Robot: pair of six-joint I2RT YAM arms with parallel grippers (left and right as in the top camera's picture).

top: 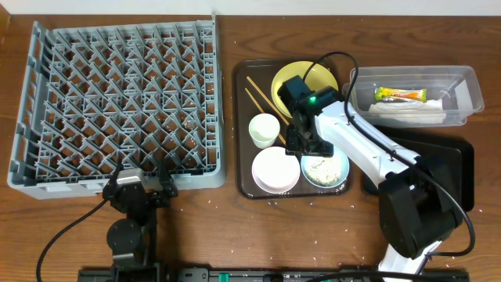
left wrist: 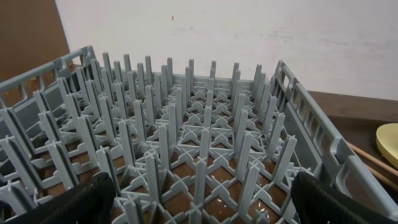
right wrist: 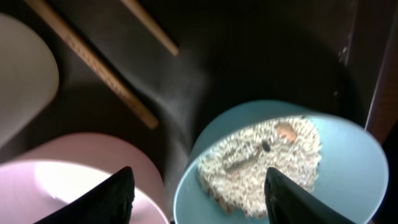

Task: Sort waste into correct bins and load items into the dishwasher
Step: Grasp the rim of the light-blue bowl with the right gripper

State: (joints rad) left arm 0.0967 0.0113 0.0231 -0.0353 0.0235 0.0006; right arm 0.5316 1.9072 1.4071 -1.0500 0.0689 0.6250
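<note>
The grey dish rack [top: 117,102] fills the left of the table. My left gripper [top: 141,188] is open and empty at its front edge, and pegs fill the left wrist view [left wrist: 186,124]. My right gripper [top: 301,145] is open and empty, low over the left rim of the light blue bowl [top: 325,170], which holds rice [right wrist: 261,155]. The white bowl [top: 275,170], small white cup [top: 264,130], chopsticks [top: 262,98] and yellow plate [top: 304,78] lie on the brown tray. The sachet [top: 399,95] and white paper piece [top: 407,115] lie in the clear tub [top: 462,82].
The brown serving tray [top: 243,125] sits between the rack and the bins. The black tray [top: 450,160] lies in front of the clear tub, partly under my right arm. Loose rice grains [top: 313,205] are scattered on the table in front of the brown tray.
</note>
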